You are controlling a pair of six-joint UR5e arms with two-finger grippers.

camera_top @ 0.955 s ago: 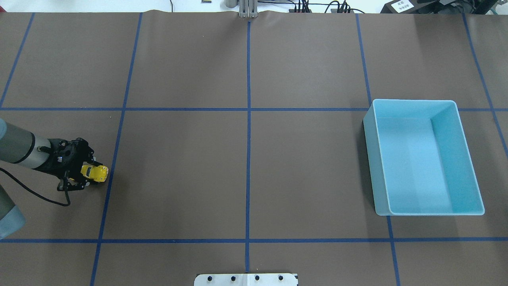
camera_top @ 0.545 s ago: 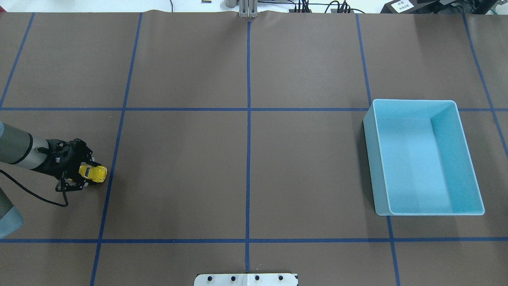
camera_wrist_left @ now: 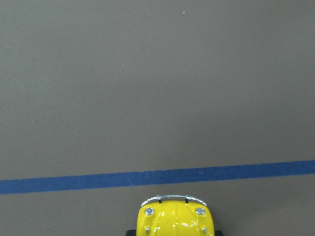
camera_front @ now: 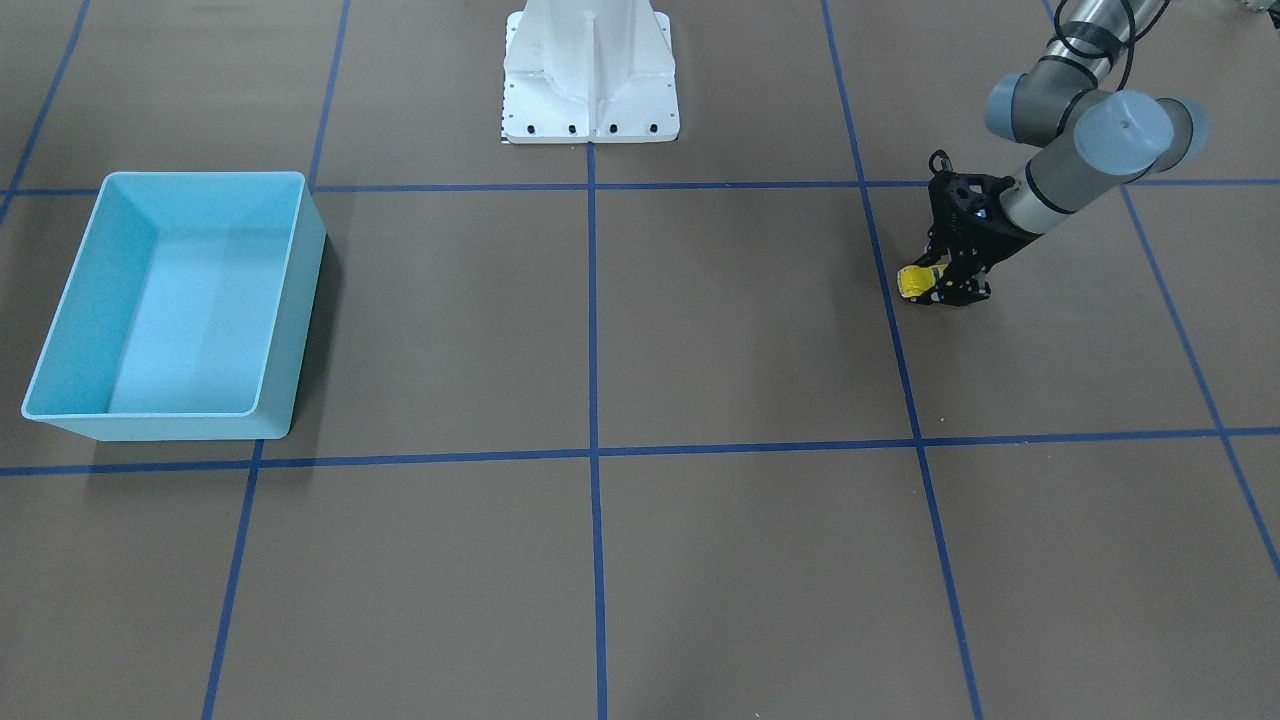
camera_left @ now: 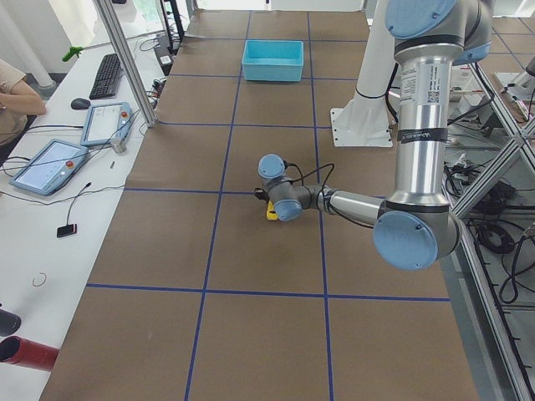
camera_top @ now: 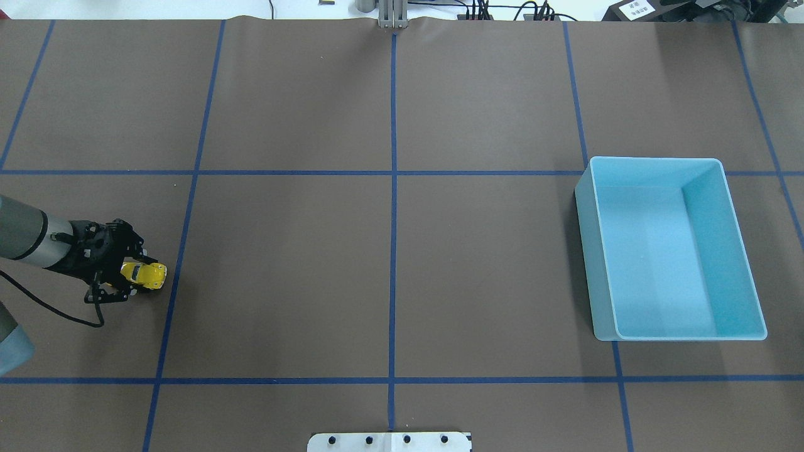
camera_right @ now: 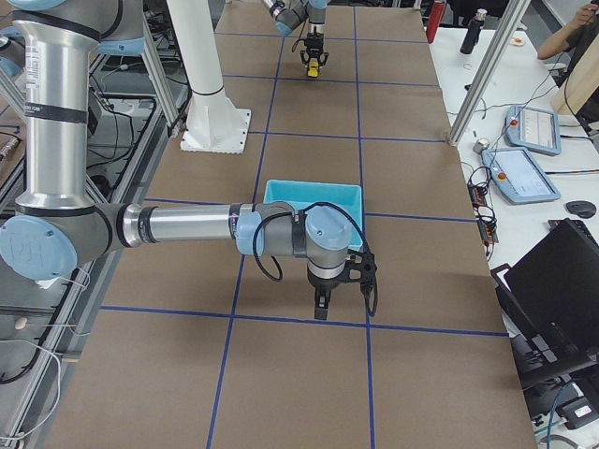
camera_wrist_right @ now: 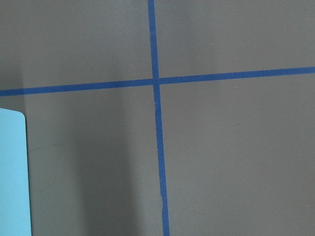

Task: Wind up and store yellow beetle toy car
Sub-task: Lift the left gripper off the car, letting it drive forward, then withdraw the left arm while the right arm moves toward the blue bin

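The yellow beetle toy car (camera_top: 148, 275) is tiny and glossy and sits between the fingers of my left gripper (camera_top: 137, 277), low over the brown table at its left side, just left of a blue tape line. The left gripper is shut on the car; it also shows in the front-facing view (camera_front: 945, 285) with the car (camera_front: 913, 281). The car's nose fills the bottom of the left wrist view (camera_wrist_left: 176, 220). My right gripper (camera_right: 321, 307) hangs near the blue bin (camera_top: 653, 161); I cannot tell whether it is open or shut.
The light blue bin (camera_front: 200, 177) stands open and holds nothing at the table's right side. Blue tape lines (camera_top: 393, 251) divide the brown table cover. The white robot base (camera_front: 590, 70) is at the near edge. Tablets and a keyboard lie beyond the far edge.
My left gripper has moved a little to the left in the overhead view, drawing the yellow car back with it. The bin has not moved.
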